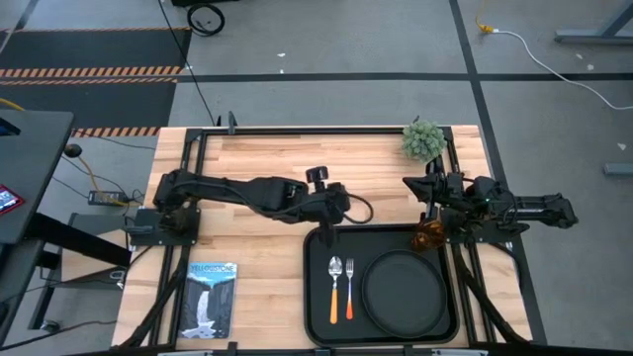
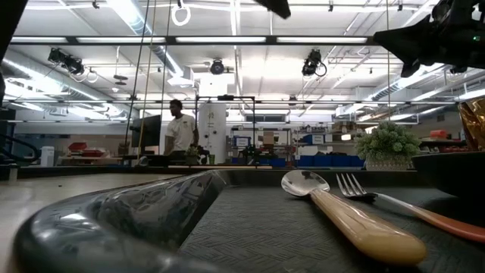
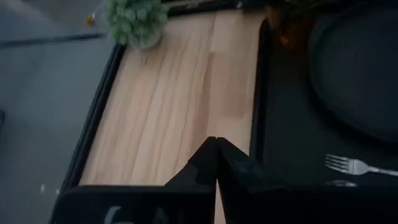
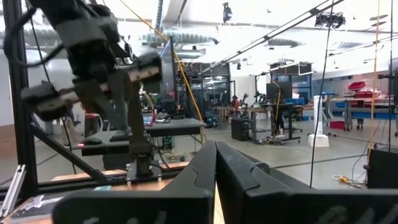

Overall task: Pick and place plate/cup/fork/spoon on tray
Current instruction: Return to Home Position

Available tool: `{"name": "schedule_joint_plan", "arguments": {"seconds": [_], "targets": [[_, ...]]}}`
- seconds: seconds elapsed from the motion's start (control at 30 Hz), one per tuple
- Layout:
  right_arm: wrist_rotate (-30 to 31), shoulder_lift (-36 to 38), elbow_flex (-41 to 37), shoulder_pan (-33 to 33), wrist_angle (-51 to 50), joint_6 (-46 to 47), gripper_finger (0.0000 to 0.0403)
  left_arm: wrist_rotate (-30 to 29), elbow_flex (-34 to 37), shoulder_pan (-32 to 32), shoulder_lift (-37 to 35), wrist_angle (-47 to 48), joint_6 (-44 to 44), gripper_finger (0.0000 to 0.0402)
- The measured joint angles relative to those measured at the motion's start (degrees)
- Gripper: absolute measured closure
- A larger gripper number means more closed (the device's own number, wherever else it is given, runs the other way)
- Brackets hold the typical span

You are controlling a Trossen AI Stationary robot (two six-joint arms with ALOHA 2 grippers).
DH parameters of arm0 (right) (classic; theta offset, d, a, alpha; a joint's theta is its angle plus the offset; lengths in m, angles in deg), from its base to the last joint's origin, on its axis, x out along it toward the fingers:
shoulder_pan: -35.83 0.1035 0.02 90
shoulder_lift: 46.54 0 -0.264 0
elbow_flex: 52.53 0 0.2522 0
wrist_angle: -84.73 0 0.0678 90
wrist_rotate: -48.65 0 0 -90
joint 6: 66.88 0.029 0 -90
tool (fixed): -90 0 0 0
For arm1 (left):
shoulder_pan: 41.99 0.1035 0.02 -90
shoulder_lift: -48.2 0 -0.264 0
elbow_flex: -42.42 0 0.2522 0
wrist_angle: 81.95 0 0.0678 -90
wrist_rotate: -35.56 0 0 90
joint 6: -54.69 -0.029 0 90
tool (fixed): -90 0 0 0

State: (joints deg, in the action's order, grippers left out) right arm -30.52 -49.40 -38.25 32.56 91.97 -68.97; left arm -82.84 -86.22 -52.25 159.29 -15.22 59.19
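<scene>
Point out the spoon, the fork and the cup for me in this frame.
spoon (image 1: 335,267), high view, on its silver bowl.
fork (image 1: 348,267), high view, on its tines.
cup (image 1: 428,235), high view, on its amber body at the tray's far right corner.
</scene>
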Motion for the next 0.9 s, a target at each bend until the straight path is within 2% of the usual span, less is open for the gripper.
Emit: {"name": "schedule_joint_plan", "arguments": {"seconds": [0.13,0.27,0.4,0.7,0.9], "targets": [[0.00,-0.02,0.00,0.02,-0.02,0.00,0.0390,-0.33,0.02,-1.48,-1.52,-0.61,-4.45,0.0393],[0.00,-0.02,0.00,0.00,0.23,0.00,0.0390,-0.53,-0.01,-2.72,-3.75,-2.17,-1.45,0.0392],[-0.02,-0.03,0.01,0.02,0.26,0.00,0.0391,-0.42,0.02,-4.20,-4.51,-3.61,5.51,0.0392],[0.00,-0.02,0.02,0.00,0.35,0.02,0.0391,0.24,0.02,-5.82,-5.66,-13.31,5.17,0.0392],[-0.02,-0.04,0.02,0.02,0.04,0.02,0.0391,-0.08,0.02,-5.67,-10.05,-21.22,-4.62,0.0392]]}}
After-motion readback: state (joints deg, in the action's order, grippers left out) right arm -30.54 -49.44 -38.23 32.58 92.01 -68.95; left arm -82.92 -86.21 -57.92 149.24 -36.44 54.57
